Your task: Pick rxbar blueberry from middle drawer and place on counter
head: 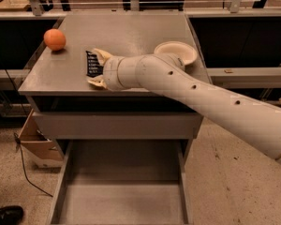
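The rxbar blueberry (pixel 90 63), a dark wrapper with pale lettering, is at the counter (pixel 131 29) surface, left of centre. My gripper (pixel 93 68) is over the counter, reaching in from the right, with one finger at each end of the bar, opening to let it go. The bar looks low against the counter top; I cannot tell if it rests on it. The middle drawer (pixel 122 196) stands pulled open below, its floor bare.
An orange (pixel 54 39) sits at the counter's left edge. A pale bowl (pixel 176 52) sits at the right, just behind my arm. A cardboard box (pixel 32 142) and a cable lie on the floor left of the cabinet, and a black shoe (pixel 4 214) at the bottom left.
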`<state>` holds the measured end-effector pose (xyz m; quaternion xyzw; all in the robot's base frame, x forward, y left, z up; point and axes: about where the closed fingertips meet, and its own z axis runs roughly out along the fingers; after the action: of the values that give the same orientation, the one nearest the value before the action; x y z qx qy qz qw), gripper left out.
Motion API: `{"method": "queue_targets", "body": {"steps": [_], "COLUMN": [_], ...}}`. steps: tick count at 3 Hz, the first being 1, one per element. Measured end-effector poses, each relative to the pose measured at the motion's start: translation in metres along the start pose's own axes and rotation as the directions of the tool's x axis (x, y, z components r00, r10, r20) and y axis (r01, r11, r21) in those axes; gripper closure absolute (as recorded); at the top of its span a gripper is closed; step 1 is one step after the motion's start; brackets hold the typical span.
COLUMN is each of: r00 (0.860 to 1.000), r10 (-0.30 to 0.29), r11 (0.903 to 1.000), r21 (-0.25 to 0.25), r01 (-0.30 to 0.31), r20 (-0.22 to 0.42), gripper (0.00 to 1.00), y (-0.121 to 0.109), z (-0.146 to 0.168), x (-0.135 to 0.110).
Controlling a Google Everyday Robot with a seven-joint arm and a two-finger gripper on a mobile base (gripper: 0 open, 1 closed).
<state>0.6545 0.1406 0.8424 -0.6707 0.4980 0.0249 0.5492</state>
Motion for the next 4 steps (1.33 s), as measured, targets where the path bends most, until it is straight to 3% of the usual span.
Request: {"method": "queue_targets", "body": {"steps": [3,4], "r00": [1.0,1.0], "r10": [0.003,0.004], "r11": [1.0,1.0], "r21": [-0.009,-0.009], "r01": [-0.003,-0.004], "r20": [0.0,0.0], "gripper": [0.0,0.0], "y": [-0.008,-0.014], "z": [-0.002,-0.003], "x": [-0.005,-0.008]}}
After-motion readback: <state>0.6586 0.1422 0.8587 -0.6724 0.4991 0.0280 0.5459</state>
